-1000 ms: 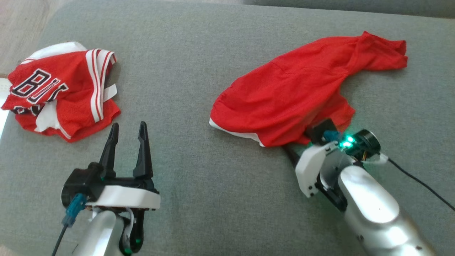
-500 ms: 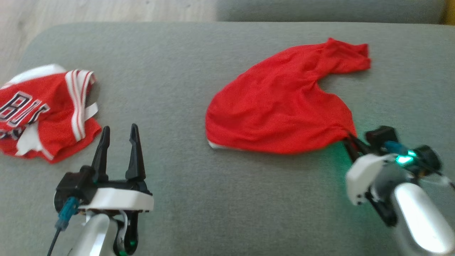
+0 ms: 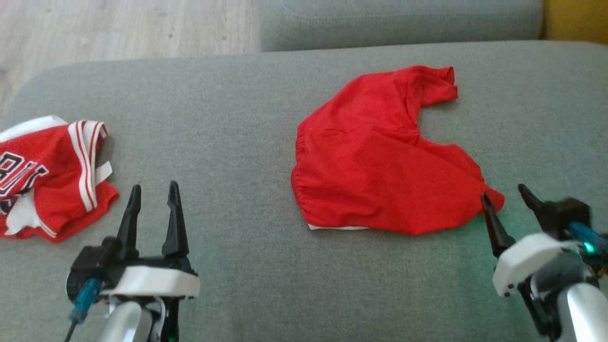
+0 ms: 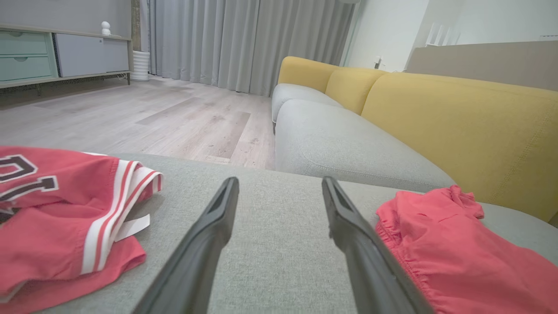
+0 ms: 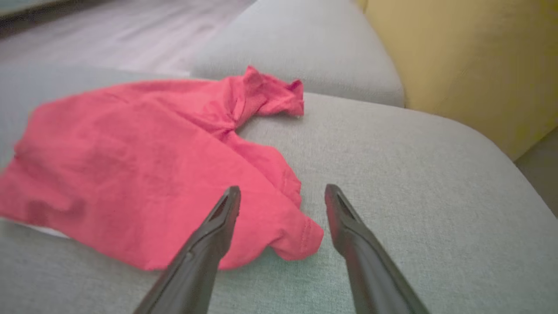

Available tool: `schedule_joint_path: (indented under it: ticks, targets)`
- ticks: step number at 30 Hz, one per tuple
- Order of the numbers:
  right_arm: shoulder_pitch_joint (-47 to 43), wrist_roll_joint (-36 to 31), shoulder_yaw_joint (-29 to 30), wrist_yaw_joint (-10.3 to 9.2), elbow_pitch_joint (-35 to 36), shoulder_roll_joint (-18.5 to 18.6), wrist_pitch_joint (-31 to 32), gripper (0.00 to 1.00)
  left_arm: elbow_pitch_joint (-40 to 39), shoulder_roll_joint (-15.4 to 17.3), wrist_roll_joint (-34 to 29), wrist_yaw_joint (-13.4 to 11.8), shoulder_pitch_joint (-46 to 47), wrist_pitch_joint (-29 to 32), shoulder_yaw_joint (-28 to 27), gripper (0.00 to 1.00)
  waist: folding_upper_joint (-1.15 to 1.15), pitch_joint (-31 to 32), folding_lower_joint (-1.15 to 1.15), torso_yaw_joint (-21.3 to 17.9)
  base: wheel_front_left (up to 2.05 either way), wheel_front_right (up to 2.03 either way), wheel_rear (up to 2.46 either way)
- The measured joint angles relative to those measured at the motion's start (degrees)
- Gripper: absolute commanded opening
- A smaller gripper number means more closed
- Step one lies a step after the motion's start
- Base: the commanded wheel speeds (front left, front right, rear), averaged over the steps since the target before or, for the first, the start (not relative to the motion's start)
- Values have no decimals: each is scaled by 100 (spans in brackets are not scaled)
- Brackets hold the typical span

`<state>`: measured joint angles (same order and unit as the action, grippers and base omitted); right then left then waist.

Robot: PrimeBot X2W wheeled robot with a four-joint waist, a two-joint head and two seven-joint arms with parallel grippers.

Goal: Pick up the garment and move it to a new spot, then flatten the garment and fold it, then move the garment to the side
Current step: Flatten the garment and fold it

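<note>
Head view: the left hand (image 3: 154,186) hovers over the grey cushion (image 3: 228,118) with its two fingers spread moderately wide and nothing between them. The red-and-white jersey (image 3: 47,175) lies crumpled off to this hand's outer left side, apart from it. The right hand (image 3: 503,192) is opened wide and grips nothing. The red garment (image 3: 380,166) lies loosely spread on the cushion ahead of it and toward its inner side. The garment's nearest corner sits right at the tip of the right hand's inner finger; I cannot tell whether they touch. A narrow bunched part of the garment points away at the far end.

Left wrist view: the left hand (image 4: 280,179) shows both fingers well parted over bare cushion (image 4: 279,244). The jersey (image 4: 56,209) lies to the left of the fingers. The garment (image 4: 457,253), with its gathered edge, lies just right of the right-side finger. A yellow backrest (image 4: 457,126) stands beyond.

Right wrist view: the right hand (image 5: 283,188) is spread wide. The garment (image 5: 144,165) lies mostly to the left of and beyond the fingers. Its hemmed corner reaches into the gap between them, flat on the cushion (image 5: 414,174), not pinched.
</note>
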<state>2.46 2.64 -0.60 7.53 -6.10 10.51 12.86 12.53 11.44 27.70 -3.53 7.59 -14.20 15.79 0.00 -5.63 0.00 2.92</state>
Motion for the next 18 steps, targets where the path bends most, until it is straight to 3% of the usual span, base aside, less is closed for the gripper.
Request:
schedule_joint_path:
  ticks: [4, 9, 18]
  targets:
    - [-337, 236, 341, 0, 399, -460, -627, 100, -20, 52, 0, -8, -199, 0, 0, 100, 0, 156, 0, 13, 0, 0, 0]
    - [-534, 426, 333, 0, 533, -654, -1295, 100, -96, 86, 0, -67, -486, 0, 0, 100, 0, 300, -1, -19, 0, 0, 0]
    - [-536, 493, 155, 0, 377, -746, -1394, 100, -162, 86, -5, -55, -570, 31, 180, 100, 0, 307, 0, -21, 0, 0, 0]
